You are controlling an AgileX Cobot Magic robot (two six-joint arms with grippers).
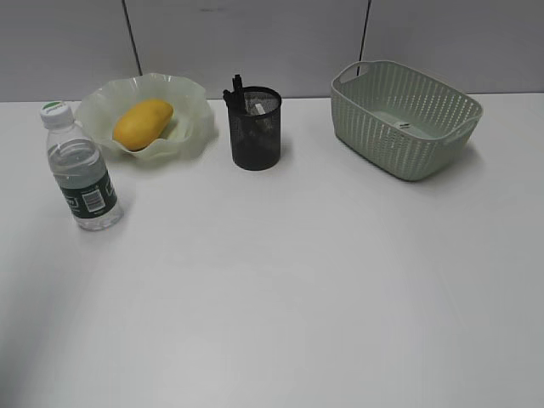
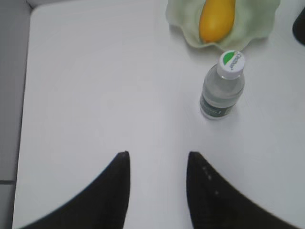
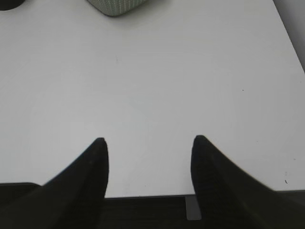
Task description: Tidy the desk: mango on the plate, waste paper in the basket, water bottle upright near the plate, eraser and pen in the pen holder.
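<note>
The mango [image 1: 143,123] lies on the ruffled pale green plate [image 1: 194,127]. Just left of the plate the water bottle [image 1: 81,170] stands upright. A dark pen [image 1: 235,88] sticks out of the black mesh pen holder [image 1: 256,136]; a pale bit inside may be the eraser. The basket [image 1: 406,119] stands at the back right; a small pale bit inside may be the waste paper. My left gripper [image 2: 158,155] is open over bare desk, short of the bottle [image 2: 222,86] and mango [image 2: 217,19]. My right gripper [image 3: 149,139] is open and empty near the desk's front edge. Neither gripper shows in the exterior view.
The white desk [image 1: 297,280] stretches wide in front of the objects. In the right wrist view the basket [image 3: 116,5] and pen holder [image 3: 9,4] sit at the top edge. A grey panelled wall [image 1: 255,42] backs the desk.
</note>
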